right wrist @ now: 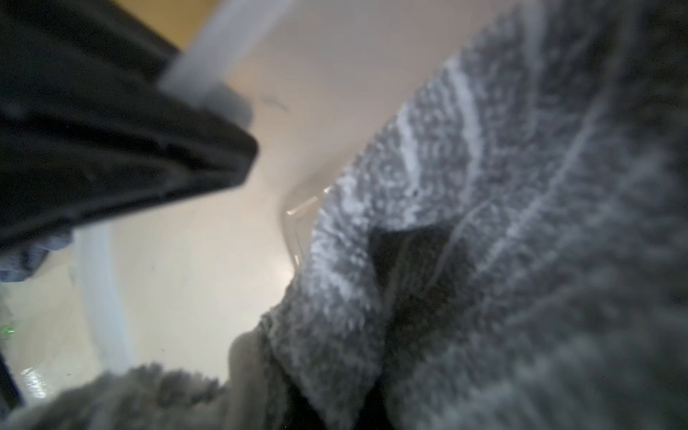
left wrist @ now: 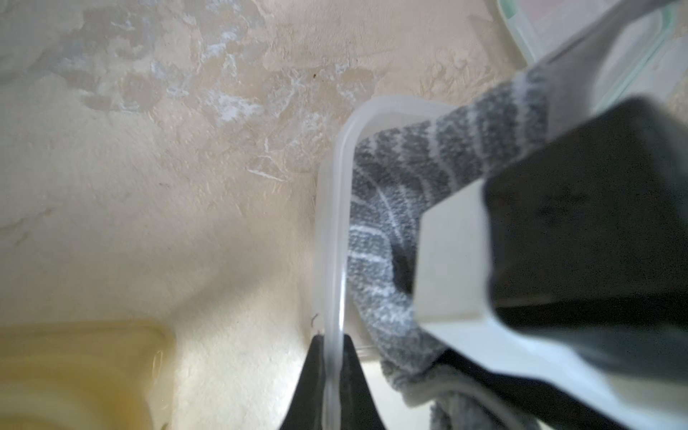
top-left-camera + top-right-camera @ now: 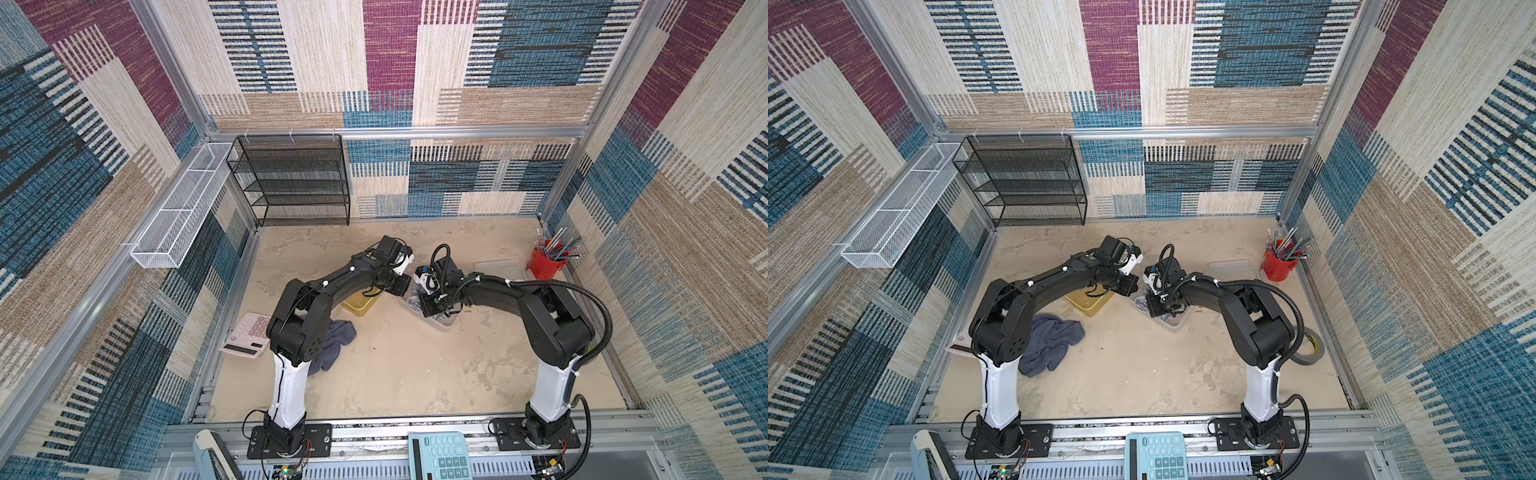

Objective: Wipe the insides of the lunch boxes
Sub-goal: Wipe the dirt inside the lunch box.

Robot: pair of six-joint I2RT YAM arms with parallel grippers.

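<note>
Frosted plastic marks the spot: the clear lunch box (image 3: 444,323) sits on the table beneath both wrists, and the coming stroke depends on what lies within its walls. The left gripper (image 2: 332,344) is clenched on this box's rim, one black finger outside the wall and one inside, pinning it down. The right gripper (image 3: 432,308) reaches into the same box, closed on a grey striped cloth (image 2: 391,178); the folds hide its fingertips in the right wrist view. The cloth is bunched inside the box close to the pinned wall. From there the bare floor of the box runs towards the left gripper's hold, so the wipe should probably travel that way, along the straight rim to its rounded corner. The box's long axis cannot be read with certainty under the arms. The amber lunch box (image 3: 356,306) lies just beside the clear one, on the left arm's side, open with no cloth in it, and nearer that arm.
</note>
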